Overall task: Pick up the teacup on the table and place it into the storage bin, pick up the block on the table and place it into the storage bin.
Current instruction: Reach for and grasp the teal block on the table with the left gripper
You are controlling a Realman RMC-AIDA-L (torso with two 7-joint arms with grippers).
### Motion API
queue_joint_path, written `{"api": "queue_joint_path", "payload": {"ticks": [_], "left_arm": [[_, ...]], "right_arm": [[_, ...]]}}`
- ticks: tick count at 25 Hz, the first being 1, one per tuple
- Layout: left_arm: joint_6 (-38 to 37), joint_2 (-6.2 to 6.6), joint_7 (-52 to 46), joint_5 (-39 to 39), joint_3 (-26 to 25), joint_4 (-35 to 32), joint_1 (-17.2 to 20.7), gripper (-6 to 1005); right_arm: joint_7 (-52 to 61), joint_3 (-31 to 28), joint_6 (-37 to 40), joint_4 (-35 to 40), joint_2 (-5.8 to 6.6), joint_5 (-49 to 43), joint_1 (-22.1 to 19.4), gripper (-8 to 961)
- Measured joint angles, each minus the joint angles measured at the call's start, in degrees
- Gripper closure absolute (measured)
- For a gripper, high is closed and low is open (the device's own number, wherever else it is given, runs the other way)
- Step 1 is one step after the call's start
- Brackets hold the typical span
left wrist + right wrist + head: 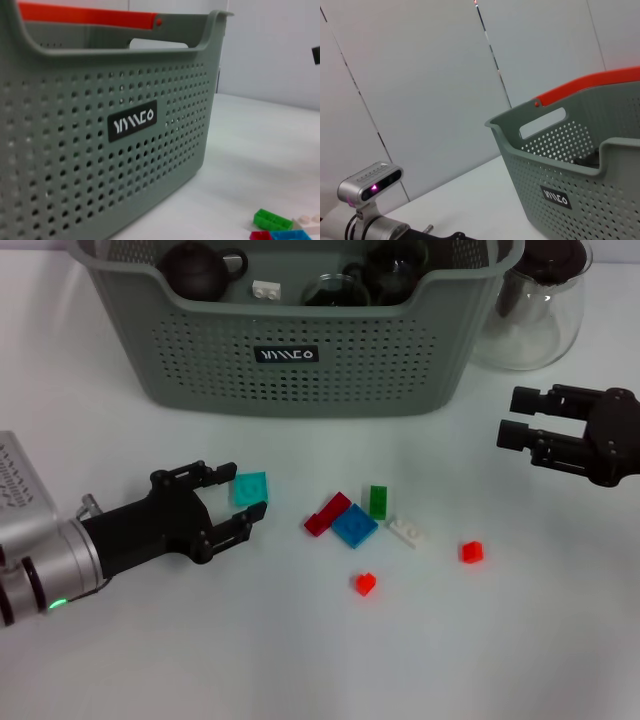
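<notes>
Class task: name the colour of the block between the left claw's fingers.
Turquoise block, seen best in the head view.

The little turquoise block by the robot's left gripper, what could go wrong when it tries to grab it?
1. The flat turquoise plastic block lies at the tips of the open left gripper, not squarely between its fingers, so closing now might push it away.
2. The block is thin and flat on the white table, so it could slip out.
3. The tall wall of the grey-green perforated storage bin stands close ahead; a low lift might bump its rim.
</notes>
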State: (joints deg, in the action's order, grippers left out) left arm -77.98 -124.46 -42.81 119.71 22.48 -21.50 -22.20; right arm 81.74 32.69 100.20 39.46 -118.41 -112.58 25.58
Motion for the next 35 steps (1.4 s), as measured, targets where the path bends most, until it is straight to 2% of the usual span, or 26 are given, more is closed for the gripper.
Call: {"api": "queue_joint_path", "payload": {"ticks": [4,10,12,22,28,35], "left_arm": [[0.8,0.04,3.1,0.0,-0.4,0.0,-0.9,321],[2.3,0.41,-6.3,0.9,1.6,-1.3,-3.1,309],[2.4,0.34,-9.0,1.4,4.5,-2.6,-3.2,305],[2.8,0.16,-7.9,1.4,5.4,-3.4,-3.3,284],[5.5,0.10,-7.7,1.6,5.7,-3.0,-3.7,120],[6.1,0.09,-7.8,2.1,6.1,-2.8,-3.5,121]], "right_arm": [[0.0,0.0,0.0,0.0,-0.02,0.0,0.0,340],[0.0,0.0,0.0,0.0,-0.07,0.0,-0.1,340],[0.0,0.0,0.0,0.0,-0.07,0.0,-0.1,340],[0.0,0.0,0.0,0.0,0.06,0.0,-0.1,340],[0.0,0.0,0.0,0.0,0.03,0.0,0.0,340],[0.0,0.0,0.0,0.0,-0.07,0.0,0.0,340]]}}
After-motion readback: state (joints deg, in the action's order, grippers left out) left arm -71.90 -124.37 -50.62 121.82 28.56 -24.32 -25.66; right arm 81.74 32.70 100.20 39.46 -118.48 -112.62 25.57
